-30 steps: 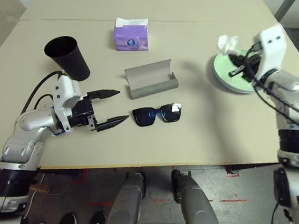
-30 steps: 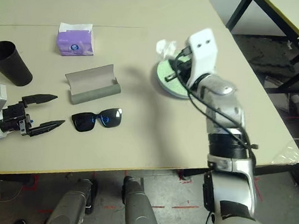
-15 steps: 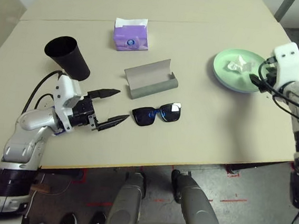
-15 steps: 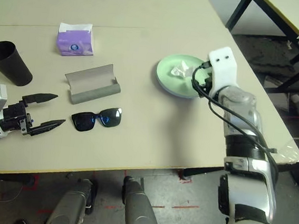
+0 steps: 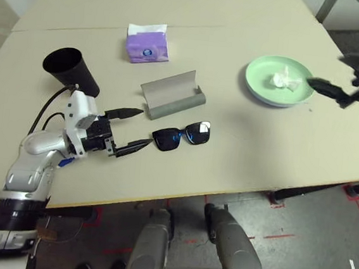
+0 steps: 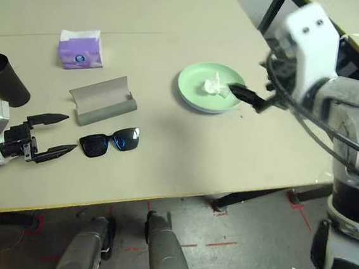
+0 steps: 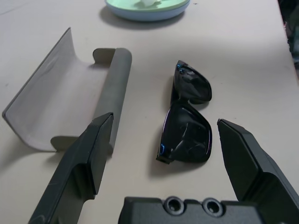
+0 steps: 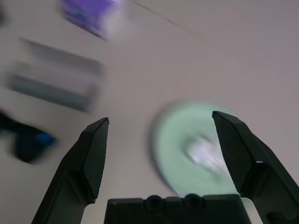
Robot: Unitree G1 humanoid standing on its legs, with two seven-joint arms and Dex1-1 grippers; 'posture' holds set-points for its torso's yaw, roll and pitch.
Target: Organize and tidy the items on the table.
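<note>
On the surface (image 5: 242, 147): crumpled white tissue (image 5: 285, 80) lies in round green plate (image 5: 260, 85).
Grippers: left gripper (image 5: 129, 130) and right gripper (image 8: 161, 154) both wide open, empty.
Next: likely black plastic sunglasses (image 5: 180, 135) into grey oblong case (image 5: 172, 94).

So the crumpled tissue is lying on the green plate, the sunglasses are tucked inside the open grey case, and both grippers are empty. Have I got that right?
Not quite. The sunglasses are not inside the grey case; they lie on the table beside it, as the left wrist view shows. The rest holds: the crumpled tissue lies on the green plate, and the left gripper and right gripper are open and empty.
</note>
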